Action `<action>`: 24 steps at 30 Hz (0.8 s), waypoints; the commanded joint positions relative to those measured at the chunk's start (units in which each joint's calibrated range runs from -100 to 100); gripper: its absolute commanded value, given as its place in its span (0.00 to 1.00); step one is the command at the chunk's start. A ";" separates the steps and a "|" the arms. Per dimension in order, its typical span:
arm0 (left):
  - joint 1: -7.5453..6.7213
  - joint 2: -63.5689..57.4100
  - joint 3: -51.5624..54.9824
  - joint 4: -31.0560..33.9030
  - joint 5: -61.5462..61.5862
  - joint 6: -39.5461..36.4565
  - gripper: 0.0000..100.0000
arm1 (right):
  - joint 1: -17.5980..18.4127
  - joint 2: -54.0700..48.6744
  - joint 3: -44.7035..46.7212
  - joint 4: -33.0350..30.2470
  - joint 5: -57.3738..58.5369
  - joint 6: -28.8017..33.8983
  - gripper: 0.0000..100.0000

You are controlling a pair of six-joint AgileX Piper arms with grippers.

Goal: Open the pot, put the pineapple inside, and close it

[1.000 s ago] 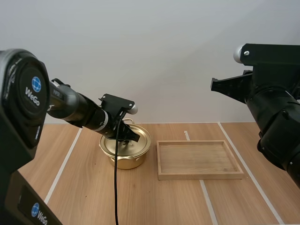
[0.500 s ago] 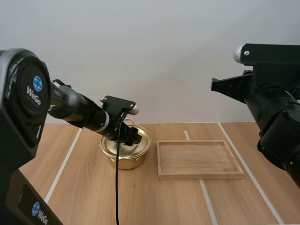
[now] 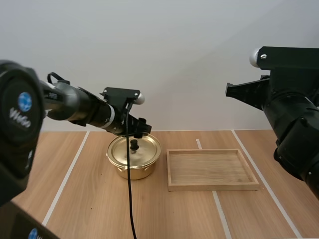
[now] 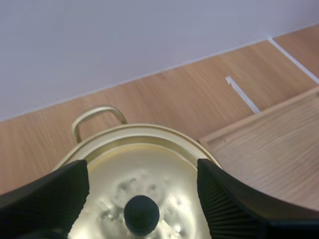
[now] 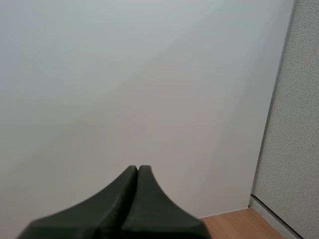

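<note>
Plainly, the gold pot (image 3: 130,169) stands left of the table's (image 3: 84,199) middle, its lid (image 3: 145,149) on and its black knob (image 4: 141,214) upright. The wooden tray (image 3: 212,187) lies just right of it. The left gripper (image 4: 143,174) hovers over the lid, jaws apart on either side of the knob. The right gripper (image 5: 137,172) has its jaws together on nothing.

A lab-style robot test cell: white tape lines (image 3: 65,180) mark the wooden bench (image 3: 94,201), and a bare white wall (image 3: 189,64) stands behind the bench.
</note>
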 commanded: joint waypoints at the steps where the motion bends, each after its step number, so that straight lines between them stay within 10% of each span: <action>1: -0.13 -6.09 -0.50 -2.31 -3.96 -0.87 1.00 | -0.21 -0.55 0.03 0.21 2.56 -0.39 0.00; 24: 0.86 -44.94 0.20 -2.66 -18.11 -1.05 1.00 | -0.21 -0.43 0.03 0.21 14.32 -0.39 0.00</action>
